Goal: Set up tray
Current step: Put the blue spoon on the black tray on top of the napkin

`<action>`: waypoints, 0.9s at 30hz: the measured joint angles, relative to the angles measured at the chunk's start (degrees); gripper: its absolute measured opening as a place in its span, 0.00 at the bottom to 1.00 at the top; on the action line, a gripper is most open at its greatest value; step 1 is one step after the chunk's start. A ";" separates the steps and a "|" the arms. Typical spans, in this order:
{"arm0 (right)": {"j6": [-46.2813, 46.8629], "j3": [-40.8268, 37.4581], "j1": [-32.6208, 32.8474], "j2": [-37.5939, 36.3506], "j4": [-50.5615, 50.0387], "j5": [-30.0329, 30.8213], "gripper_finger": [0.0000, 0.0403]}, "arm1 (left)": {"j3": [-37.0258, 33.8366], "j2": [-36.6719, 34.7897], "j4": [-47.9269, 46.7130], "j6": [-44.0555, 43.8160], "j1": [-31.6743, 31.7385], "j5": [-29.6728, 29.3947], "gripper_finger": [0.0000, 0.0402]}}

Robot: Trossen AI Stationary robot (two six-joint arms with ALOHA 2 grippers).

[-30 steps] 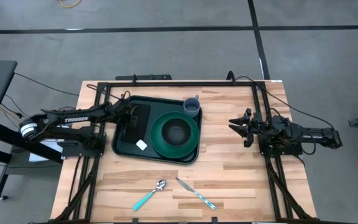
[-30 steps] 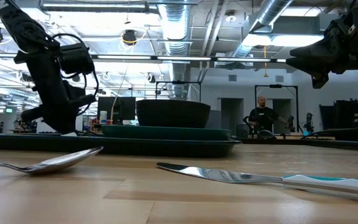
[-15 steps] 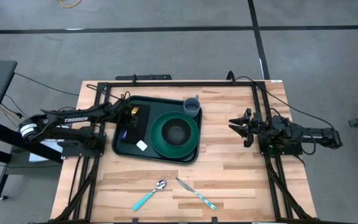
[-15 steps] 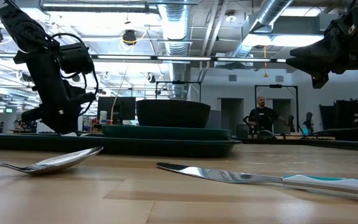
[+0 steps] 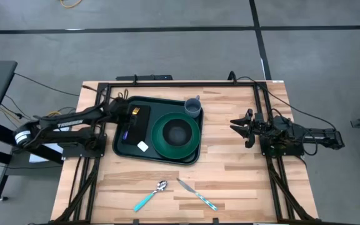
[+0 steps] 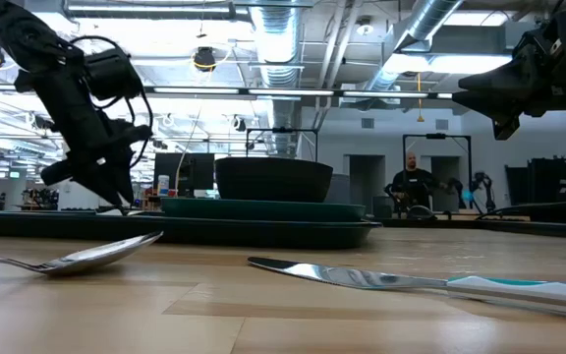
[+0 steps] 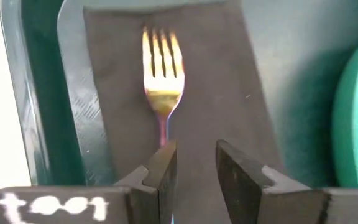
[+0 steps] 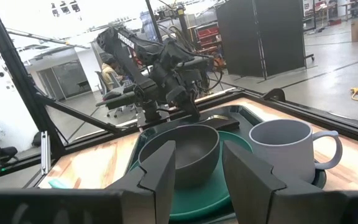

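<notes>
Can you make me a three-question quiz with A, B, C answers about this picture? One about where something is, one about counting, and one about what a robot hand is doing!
1. Where is the gold metal fork?
A. on the black rectangular napkin in the dark green plastic tray
B. in the grey mug
C. beside the spoon

2. How many utensils lie on the wooden table outside the tray?
A. none
B. two
C. four

3. The left gripper is
A. open above the fork
B. squeezing the mug
C. carrying a bowl

Answers: 1 A, fork lies on the napkin. 2 B, spoon and knife. 3 A, fingers apart, nothing held.
</notes>
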 joint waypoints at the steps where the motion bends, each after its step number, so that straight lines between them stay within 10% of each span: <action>1: -0.02 0.00 0.00 0.00 0.00 -0.01 0.30 | 0.00 -0.76 0.00 -0.03 0.00 0.00 0.24; 27: -0.02 0.01 -0.02 -0.01 0.00 -0.01 0.30 | 7.16 -14.23 1.38 1.88 -2.62 10.04 0.24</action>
